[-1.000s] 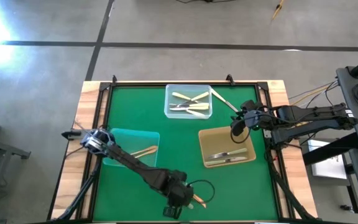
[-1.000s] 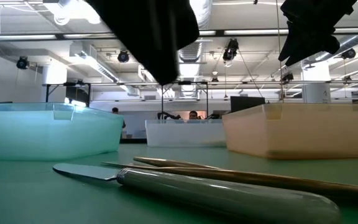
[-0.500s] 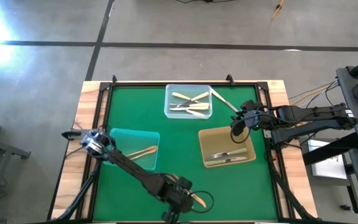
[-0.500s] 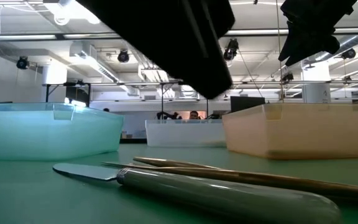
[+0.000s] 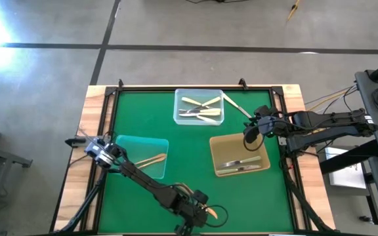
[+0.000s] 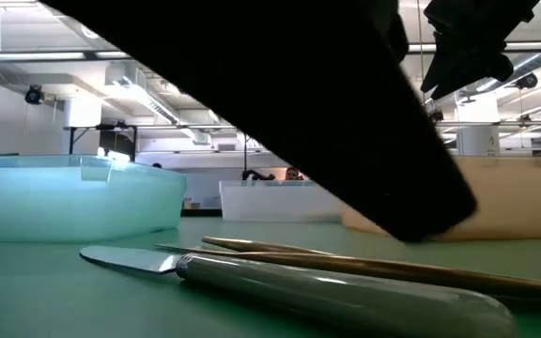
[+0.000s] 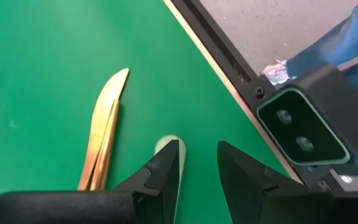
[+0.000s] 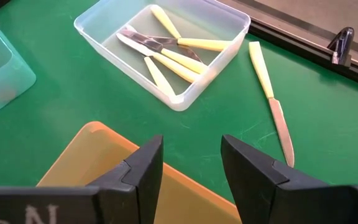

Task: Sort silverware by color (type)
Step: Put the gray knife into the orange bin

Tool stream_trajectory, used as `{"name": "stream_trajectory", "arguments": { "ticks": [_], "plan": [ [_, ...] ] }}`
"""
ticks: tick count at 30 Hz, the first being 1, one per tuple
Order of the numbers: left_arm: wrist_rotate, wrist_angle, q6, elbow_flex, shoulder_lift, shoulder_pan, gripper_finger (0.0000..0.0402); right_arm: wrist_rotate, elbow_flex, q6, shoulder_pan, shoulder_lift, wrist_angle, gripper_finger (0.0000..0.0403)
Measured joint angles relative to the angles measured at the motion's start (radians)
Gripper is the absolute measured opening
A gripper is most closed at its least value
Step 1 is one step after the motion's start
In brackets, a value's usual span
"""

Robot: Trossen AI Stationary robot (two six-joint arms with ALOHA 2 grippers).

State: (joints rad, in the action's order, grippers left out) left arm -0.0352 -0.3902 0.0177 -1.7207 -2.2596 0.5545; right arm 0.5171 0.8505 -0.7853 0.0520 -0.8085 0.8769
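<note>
Two coppery gold utensils (image 7: 104,134) lie side by side on the green mat near the table's near edge (image 5: 210,211). A silver knife (image 6: 327,293) lies beside them, its rounded end (image 7: 162,145) showing just at my left fingers. My left gripper (image 7: 199,149) hovers open, low over these pieces (image 5: 202,213). My right gripper (image 8: 191,146) hangs open above the yellowish tray (image 5: 228,145). A cream-handled knife (image 8: 269,93) rests flat on the mat beside the clear tray (image 8: 191,93).
The clear tray (image 5: 184,98) holds cream utensils. The teal tray (image 5: 126,145) holds two gold pieces, and the yellowish tray holds silver ones. The low camera's housing (image 7: 303,127) sits on the table's near rim, close to my left gripper.
My left gripper has moved toward the table's near edge and has come down toward the gold utensils and the silver knife. Its dark bulk now fills much more of the low view. The utensils have stayed in place.
</note>
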Motion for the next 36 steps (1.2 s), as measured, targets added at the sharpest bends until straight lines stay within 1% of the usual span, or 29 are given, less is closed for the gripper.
{"name": "stream_trajectory", "arguments": {
  "ticks": [12, 26, 30, 36],
  "plan": [
    [0.005, 0.017, -0.040, 0.000, -0.034, -0.017, 0.0092, 0.000, 0.000, 0.000, 0.000, 0.000, 0.000, 0.0153],
    [0.015, 0.021, -0.038, 0.018, -0.046, -0.025, 0.0091, 0.000, 0.000, 0.000, 0.000, 0.000, 0.000, 0.0153],
    [0.016, 0.018, -0.030, 0.019, -0.045, -0.025, 0.0077, 0.000, 0.000, 0.000, 0.000, 0.000, 0.000, 0.0153],
    [0.016, 0.015, 0.012, 0.018, -0.041, -0.028, 0.0036, 0.000, 0.000, 0.000, 0.000, 0.000, 0.000, 0.0153]
  ]
}}
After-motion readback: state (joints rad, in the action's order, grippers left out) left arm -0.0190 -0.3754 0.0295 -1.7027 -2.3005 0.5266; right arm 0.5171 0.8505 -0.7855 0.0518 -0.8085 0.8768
